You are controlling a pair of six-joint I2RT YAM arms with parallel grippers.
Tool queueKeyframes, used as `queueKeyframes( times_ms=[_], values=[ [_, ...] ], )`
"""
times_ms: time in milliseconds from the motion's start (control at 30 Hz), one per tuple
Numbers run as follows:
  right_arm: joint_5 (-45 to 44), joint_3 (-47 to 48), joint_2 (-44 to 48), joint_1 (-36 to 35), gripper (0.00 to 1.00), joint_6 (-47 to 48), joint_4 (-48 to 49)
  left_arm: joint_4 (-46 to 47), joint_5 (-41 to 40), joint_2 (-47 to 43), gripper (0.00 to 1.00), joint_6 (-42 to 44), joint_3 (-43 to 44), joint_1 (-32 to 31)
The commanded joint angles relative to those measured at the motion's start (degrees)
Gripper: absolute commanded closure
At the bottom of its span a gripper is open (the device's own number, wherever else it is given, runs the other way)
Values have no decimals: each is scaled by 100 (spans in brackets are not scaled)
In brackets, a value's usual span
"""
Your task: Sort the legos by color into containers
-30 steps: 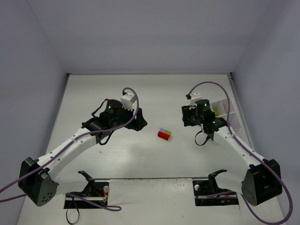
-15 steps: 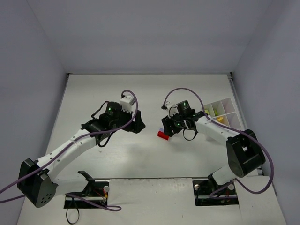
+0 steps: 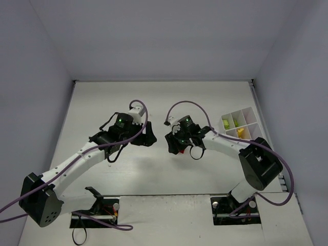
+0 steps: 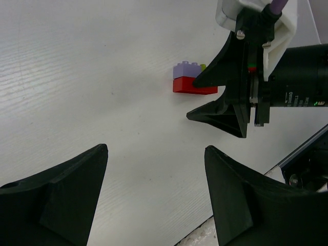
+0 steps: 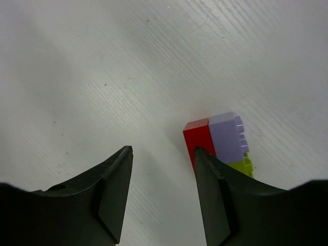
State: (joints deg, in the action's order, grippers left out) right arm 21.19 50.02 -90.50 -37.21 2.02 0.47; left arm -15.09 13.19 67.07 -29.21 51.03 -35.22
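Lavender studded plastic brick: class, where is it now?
In the left wrist view, the lavender brick lies against a red plastic brick, a lime green brick behind, just beside the right end effector.

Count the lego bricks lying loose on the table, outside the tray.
3, in one tight cluster on the table: a red brick, a lavender brick against it, and a lime green brick peeking out beside them. Others may be hidden behind these.

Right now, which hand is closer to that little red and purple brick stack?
The right hand: it sits open right beside the brick stack, which lies just outside its gap. The left hand hangs back, open, across a stretch of table.
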Motion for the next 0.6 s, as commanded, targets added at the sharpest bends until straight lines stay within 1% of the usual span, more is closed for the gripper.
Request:
queueKeyframes(
  times_ms=[0,67,100,200,300,400,567],
  values=[
    [-194,166,41,-199,53,-395,164,42,-97,-45,30,-164,136,86],
    [-404,192,137,-216,53,-439,164,24,-71,-53,30,-190,136,130],
    [-692,210,277,-208,52,-422,155,24,-80,-62,30,-199,144,147],
    [-1142,289,506,-181,50,-256,24,6,-36,-88,30,-225,136,191],
    [-1414,517,542,-164,47,183,-397,-11,8,-106,30,-252,145,209],
    [-1626,632,507,-164,44,368,-662,-20,17,-106,30,-296,145,209],
    [-1759,544,419,-155,42,422,-811,-3,61,-115,30,-357,118,209]
  ],
)
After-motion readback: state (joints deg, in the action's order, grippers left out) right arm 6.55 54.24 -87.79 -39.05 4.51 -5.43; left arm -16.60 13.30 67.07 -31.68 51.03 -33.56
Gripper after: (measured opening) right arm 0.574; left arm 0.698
